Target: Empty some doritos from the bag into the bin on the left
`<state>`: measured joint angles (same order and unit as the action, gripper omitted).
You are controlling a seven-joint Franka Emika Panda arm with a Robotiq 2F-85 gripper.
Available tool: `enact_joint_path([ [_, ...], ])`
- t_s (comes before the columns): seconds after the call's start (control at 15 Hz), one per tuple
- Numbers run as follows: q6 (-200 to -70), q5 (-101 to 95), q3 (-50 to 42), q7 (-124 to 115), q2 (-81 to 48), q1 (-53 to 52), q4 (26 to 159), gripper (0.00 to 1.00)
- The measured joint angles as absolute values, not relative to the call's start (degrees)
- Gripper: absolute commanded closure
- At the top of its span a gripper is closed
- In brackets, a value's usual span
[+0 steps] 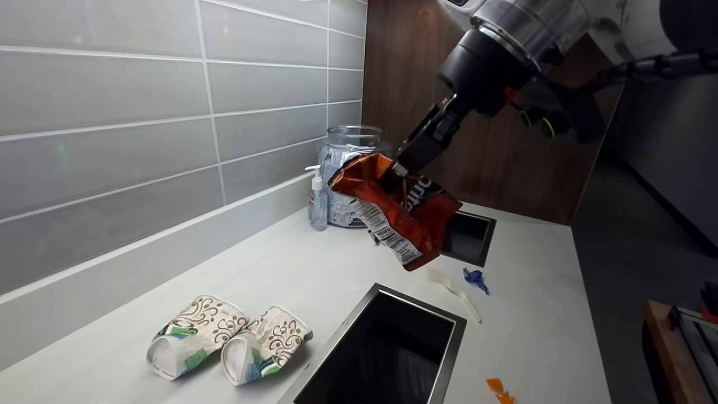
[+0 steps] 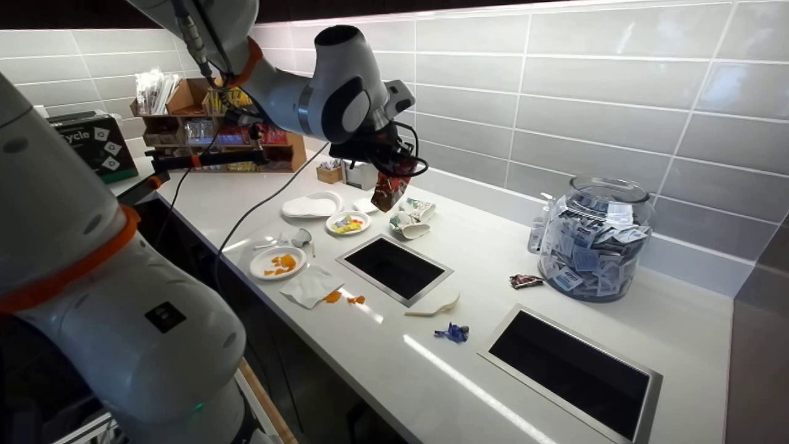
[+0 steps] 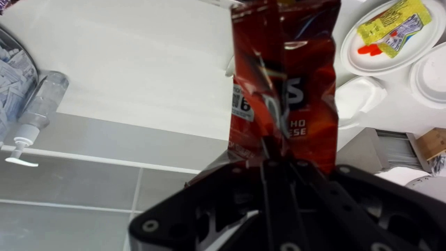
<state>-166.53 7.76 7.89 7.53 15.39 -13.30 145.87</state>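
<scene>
A red snack bag [image 1: 409, 219] hung in mid-air.
In an exterior view, paper cups [image 1: 199, 331] lay lower left on the worktop [image 1: 538, 292]; a pump bottle [image 1: 318, 205] stood beside a glass jar [image 1: 339, 156] near centre; the left bin [image 1: 449, 359] showed at bottom centre; mid-frame, fully closed fingers [image 1: 412, 157] pinched the tilted bag; the right bin [image 1: 487, 241], partly behind it, and a blue wrapper [image 1: 476, 279] sat right of centre.

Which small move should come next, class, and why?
I'd perhaps give the bag a gentle shake. The pincer is shut on it, seemingly above the bin beside the paper cups, and the bag looks upended: the upside-down wrist view shows its lettering upright. Its open end is unclear.
</scene>
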Motion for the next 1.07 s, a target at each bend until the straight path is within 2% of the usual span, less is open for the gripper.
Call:
enact_joint_path([
  [0.33, -173.86, 8.18, 5.73, 11.08, 15.64, -15.92, 148.58, 0.99],
  [0.8, -174.79, 8.16, 5.58, 11.15, 15.49, -16.04, 148.48, 1.0],
  [1.07, -184.94, 11.28, 1.09, 12.69, 14.91, -22.52, 150.14, 1.0],
])
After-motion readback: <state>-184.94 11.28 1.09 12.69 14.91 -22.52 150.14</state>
